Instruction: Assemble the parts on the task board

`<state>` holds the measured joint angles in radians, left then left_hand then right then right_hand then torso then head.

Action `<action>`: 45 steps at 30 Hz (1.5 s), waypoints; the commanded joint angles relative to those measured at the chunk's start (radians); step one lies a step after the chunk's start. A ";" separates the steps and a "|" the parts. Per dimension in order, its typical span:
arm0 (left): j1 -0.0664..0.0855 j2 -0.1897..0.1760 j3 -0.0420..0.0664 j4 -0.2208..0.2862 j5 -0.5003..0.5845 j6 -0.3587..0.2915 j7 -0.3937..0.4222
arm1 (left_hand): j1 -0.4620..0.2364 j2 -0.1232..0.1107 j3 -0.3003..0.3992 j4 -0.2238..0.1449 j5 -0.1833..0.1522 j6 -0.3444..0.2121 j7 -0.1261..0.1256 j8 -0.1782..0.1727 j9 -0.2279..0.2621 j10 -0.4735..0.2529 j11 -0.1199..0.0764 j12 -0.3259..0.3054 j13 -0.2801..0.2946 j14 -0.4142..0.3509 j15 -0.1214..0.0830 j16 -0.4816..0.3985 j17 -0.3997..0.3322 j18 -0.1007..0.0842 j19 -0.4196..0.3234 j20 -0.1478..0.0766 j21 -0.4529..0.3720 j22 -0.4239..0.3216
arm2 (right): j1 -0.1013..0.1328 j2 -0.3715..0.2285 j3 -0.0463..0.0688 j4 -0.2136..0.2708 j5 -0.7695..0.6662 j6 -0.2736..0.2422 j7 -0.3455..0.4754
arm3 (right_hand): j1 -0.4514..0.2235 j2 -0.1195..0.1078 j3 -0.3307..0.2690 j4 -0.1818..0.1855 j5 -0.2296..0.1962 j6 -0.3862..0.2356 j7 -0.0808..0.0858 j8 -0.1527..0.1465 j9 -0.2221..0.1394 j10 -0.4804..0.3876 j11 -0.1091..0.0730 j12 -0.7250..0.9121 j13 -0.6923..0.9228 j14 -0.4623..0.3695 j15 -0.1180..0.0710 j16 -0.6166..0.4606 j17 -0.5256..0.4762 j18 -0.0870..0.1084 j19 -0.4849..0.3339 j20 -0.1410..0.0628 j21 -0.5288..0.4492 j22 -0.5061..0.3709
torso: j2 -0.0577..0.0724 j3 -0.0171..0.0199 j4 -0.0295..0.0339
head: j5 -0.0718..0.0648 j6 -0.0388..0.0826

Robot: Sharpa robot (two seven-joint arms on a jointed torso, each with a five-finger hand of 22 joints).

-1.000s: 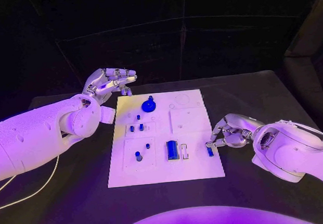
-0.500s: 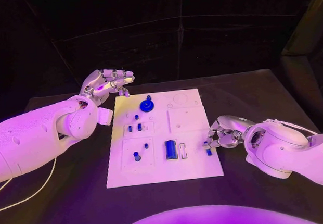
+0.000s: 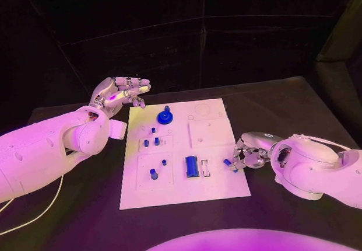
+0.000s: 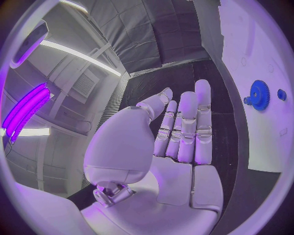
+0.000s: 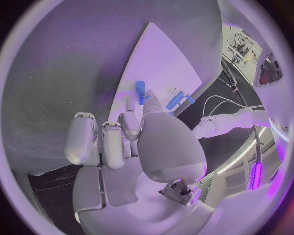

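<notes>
The white task board (image 3: 215,184) lies in the middle of the black table. On it are a blue gear (image 3: 165,117), a long blue block (image 3: 191,167) and several small blue pegs (image 3: 154,174). At the board's right edge my right hand (image 3: 251,150) pinches a small blue peg (image 3: 228,163) between thumb and a finger, the peg tilted. The right wrist view shows that peg (image 5: 140,92) at the fingertips (image 5: 130,125) over the board (image 5: 165,63). My left hand (image 3: 121,92) is raised beyond the board's far left corner, holding nothing. Its fingers (image 4: 183,127) are stretched out, with the gear (image 4: 259,95) off to their side.
A white cable (image 3: 36,214) trails over the table at the left, under my left arm. The black table (image 3: 297,101) has bare room to the right of the board and along its near edge.
My right hand has drawn the blue peg inward over the board's right edge, and the peg now leans. The left hand has stayed where it was.
</notes>
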<state>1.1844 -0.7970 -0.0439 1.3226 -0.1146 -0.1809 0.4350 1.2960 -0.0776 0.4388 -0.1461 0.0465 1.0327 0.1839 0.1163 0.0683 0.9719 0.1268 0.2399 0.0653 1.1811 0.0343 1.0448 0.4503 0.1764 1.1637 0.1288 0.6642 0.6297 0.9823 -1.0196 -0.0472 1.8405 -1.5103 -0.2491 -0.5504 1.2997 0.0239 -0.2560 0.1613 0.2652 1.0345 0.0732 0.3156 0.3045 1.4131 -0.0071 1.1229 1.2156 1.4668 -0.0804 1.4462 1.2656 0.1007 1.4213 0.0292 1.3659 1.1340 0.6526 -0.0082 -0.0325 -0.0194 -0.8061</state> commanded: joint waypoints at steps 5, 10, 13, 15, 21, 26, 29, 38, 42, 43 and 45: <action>0.001 0.000 0.000 0.001 0.003 0.013 0.003 | 0.003 0.011 -0.005 0.002 0.006 -0.004 0.003 0.004 0.000 -0.008 -0.001 0.005 0.000 -0.008 0.000 -0.001 -0.002 0.007 -0.007 0.002 -0.006 -0.002 | -0.011 0.029 -0.003 -0.009 -0.048 0.056 -0.039 | 0.012 0.000 -0.008 -0.009 -0.006 0.016 -0.003 -0.008 -0.002 0.000 -0.003 0.002 0.001 0.052 0.003 0.000 0.002 -0.019 -0.001 0.003 0.005 0.002 | 0.000 -0.0004 -0.0001 | 0.000 -0.001; 0.001 -0.001 0.000 0.001 0.003 0.015 0.002 | 0.003 0.011 -0.005 0.002 0.006 -0.004 0.003 0.004 0.000 -0.008 -0.001 0.005 0.000 -0.008 0.000 -0.001 -0.002 0.007 -0.007 0.002 -0.006 -0.002 | -0.015 0.048 -0.003 -0.015 -0.084 0.068 -0.051 | 0.038 0.006 -0.004 -0.025 0.003 0.019 -0.004 -0.013 -0.003 -0.001 -0.004 -0.001 0.000 0.053 0.001 0.000 0.003 -0.019 -0.001 0.001 0.005 0.003 | 0.000 -0.0008 -0.0003 | -0.001 -0.002; 0.001 -0.002 0.000 0.002 0.003 0.015 0.002 | 0.003 0.012 -0.007 0.002 0.006 -0.003 0.003 0.005 0.000 -0.008 -0.001 0.007 0.000 -0.009 0.000 0.000 -0.003 0.007 -0.007 0.002 -0.007 -0.002 | -0.016 0.055 -0.003 -0.018 -0.101 0.088 -0.062 | 0.068 0.008 0.003 -0.045 -0.004 0.020 -0.005 -0.018 -0.005 -0.004 -0.005 -0.006 -0.002 0.052 0.000 0.000 0.003 -0.020 -0.001 0.000 0.005 0.004 | 0.000 -0.0009 0.0001 | -0.001 -0.004; 0.001 -0.002 0.000 0.003 0.003 0.016 0.002 | 0.003 0.012 -0.007 0.002 0.006 -0.003 0.003 0.005 0.000 -0.008 -0.001 0.007 0.000 -0.009 0.000 0.000 -0.003 0.007 -0.007 0.002 -0.007 -0.002 | -0.016 0.060 -0.003 -0.021 -0.106 0.104 -0.069 | 0.099 0.009 0.014 -0.066 -0.030 0.020 -0.004 -0.022 -0.007 -0.007 -0.005 -0.010 -0.004 0.052 -0.001 -0.001 0.002 -0.020 -0.001 -0.001 0.004 0.004 | 0.000 -0.0009 0.0006 | 0.000 -0.004; 0.001 -0.002 0.000 0.003 0.003 0.017 0.000 | 0.003 0.012 -0.007 0.002 0.006 -0.003 0.003 0.005 0.000 -0.008 -0.001 0.007 0.000 -0.009 0.000 0.000 -0.003 0.007 -0.007 0.002 -0.007 -0.002 | -0.017 0.072 -0.003 -0.025 -0.136 0.147 -0.096 | 0.167 0.027 0.053 -0.113 -0.053 0.023 -0.003 -0.036 -0.014 -0.017 -0.006 -0.026 -0.012 0.051 -0.001 -0.003 0.003 -0.020 -0.001 -0.002 0.004 0.006 | -0.002 -0.0006 0.0012 | 0.001 -0.005; 0.001 -0.003 0.000 0.003 0.003 0.018 -0.001 | 0.003 0.012 -0.007 0.002 0.006 -0.003 0.003 0.005 0.000 -0.008 -0.001 0.007 0.000 -0.009 0.000 0.000 -0.003 0.007 -0.007 0.002 -0.007 -0.002 | -0.017 0.077 -0.003 -0.025 -0.159 0.184 -0.113 | 0.201 0.041 0.091 -0.142 -0.050 0.030 -0.001 -0.050 -0.023 -0.024 -0.005 -0.039 -0.019 0.052 -0.001 -0.002 0.008 -0.021 0.000 -0.002 0.004 0.008 | -0.002 -0.0012 0.0011 | 0.002 -0.004; 0.001 -0.003 0.000 0.003 0.003 0.018 -0.002 | 0.003 0.012 -0.007 0.002 0.006 -0.003 0.003 0.005 0.000 -0.008 -0.001 0.007 0.000 -0.009 0.000 0.000 -0.003 0.007 -0.007 0.002 -0.007 -0.002 | -0.017 0.076 -0.003 -0.023 -0.159 0.180 -0.119 | 0.194 0.045 0.105 -0.143 -0.025 0.035 -0.001 -0.057 -0.028 -0.024 -0.006 -0.043 -0.020 0.052 0.000 -0.001 0.009 -0.021 0.000 -0.001 0.004 0.009 | -0.003 -0.0012 0.0003 | 0.003 -0.002; 0.001 -0.003 0.000 0.003 0.003 0.020 -0.004 | 0.003 0.012 -0.007 0.002 0.006 -0.003 0.003 0.005 0.000 -0.008 -0.001 0.007 0.000 -0.009 0.000 0.000 -0.003 0.007 -0.007 0.002 -0.007 -0.002 | -0.016 0.045 -0.003 0.020 0.069 -0.021 -0.079 | 0.104 0.029 0.145 -0.092 0.078 0.027 0.003 -0.094 -0.048 -0.029 -0.001 -0.074 -0.043 0.054 0.003 0.000 0.015 -0.021 0.003 0.000 0.006 0.013 | -0.002 -0.0010 -0.0004 | 0.002 0.005; 0.001 -0.003 0.000 0.005 0.003 0.020 -0.004 | 0.003 0.012 -0.007 0.002 0.006 -0.003 0.003 0.005 0.000 -0.008 -0.001 0.007 0.000 -0.009 0.000 0.000 -0.003 0.007 -0.007 0.002 -0.007 -0.002 | -0.016 0.036 -0.003 0.037 0.104 -0.105 -0.052 | 0.103 0.015 0.177 -0.092 0.115 0.039 0.001 -0.100 -0.053 -0.024 -0.004 -0.072 -0.042 0.056 0.001 0.004 0.025 -0.023 0.007 -0.002 0.012 0.024 | -0.001 -0.0038 0.0019 | -0.002 0.008; 0.001 -0.003 0.000 0.005 0.003 0.019 -0.004 | 0.003 0.012 -0.007 0.002 0.006 -0.003 0.003 0.005 0.000 -0.008 -0.001 0.007 0.000 -0.009 0.000 0.000 -0.003 0.007 -0.007 0.002 -0.007 -0.002 | -0.016 0.035 -0.002 0.041 0.111 -0.128 -0.044 | 0.103 0.012 0.186 -0.092 0.125 0.043 -0.001 -0.100 -0.053 -0.023 -0.005 -0.070 -0.040 0.056 0.000 0.006 0.028 -0.024 0.009 -0.003 0.014 0.028 | 0.000 -0.0033 0.0019 | -0.002 0.009; 0.001 -0.004 0.000 0.006 0.003 0.019 -0.004 | 0.003 0.012 -0.007 0.002 0.006 -0.003 0.003 0.005 0.000 -0.008 -0.001 0.007 0.000 -0.009 0.000 0.000 -0.003 0.007 -0.007 0.002 -0.007 -0.002 | -0.016 0.033 -0.002 0.050 0.124 -0.173 -0.027 | 0.099 0.005 0.202 -0.090 0.138 0.050 -0.002 -0.102 -0.055 -0.020 -0.006 -0.067 -0.038 0.057 -0.001 0.008 0.032 -0.025 0.012 -0.004 0.017 0.035 | 0.000 -0.0021 0.0014 | 0.001 0.008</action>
<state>1.1843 -0.7999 -0.0449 1.3255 -0.1146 -0.1726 0.4294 1.3006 -0.0730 0.4361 -0.1433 0.0465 1.0327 0.1839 0.1163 0.0683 0.9719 0.1269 0.2399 0.0653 1.1811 0.0342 1.0449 0.4487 0.1765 1.1637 0.1288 0.6590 0.6284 0.9666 -0.9854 -0.0491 1.8827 -1.4683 -0.3178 -0.6093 1.4003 0.0378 -0.0591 0.0704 0.3984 1.0774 0.0731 0.2084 0.2467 1.3897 -0.0055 1.0522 1.1735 1.4653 -0.0748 1.4505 1.2966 0.0847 1.4266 0.0234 1.3799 1.1674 0.6505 -0.0105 -0.0321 -0.0201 -0.7979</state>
